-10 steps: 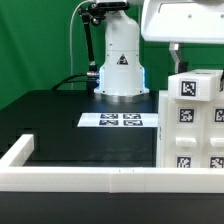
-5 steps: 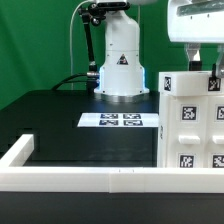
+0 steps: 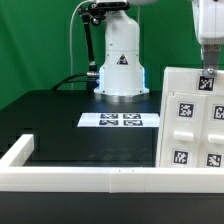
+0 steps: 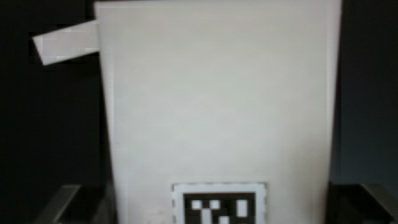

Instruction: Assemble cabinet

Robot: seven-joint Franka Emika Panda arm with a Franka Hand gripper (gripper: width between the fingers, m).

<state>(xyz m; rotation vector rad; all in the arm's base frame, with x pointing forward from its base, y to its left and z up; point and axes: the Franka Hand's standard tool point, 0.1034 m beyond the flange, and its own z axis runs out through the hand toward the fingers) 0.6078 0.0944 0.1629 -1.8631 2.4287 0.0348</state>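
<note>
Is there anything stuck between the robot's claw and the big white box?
Nothing visible. In the wrist view the cabinet fills the space right up to the gripper, with one finger showing on each side of it. They touch it.

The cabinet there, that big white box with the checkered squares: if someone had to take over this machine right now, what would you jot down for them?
Gripper: at the top edge of the cabinet, at the exterior view's right. The fingers flank the cabinet in the wrist view; they grip it.
Cabinet: by the white border rail. It looks slightly tilted; whether it rests on the table is hidden.
Marker board: flat on the table in front of the robot base.
Done: cabinet reached.
Left: no small fitting blocks are identifiable, so fitting remains.
</note>
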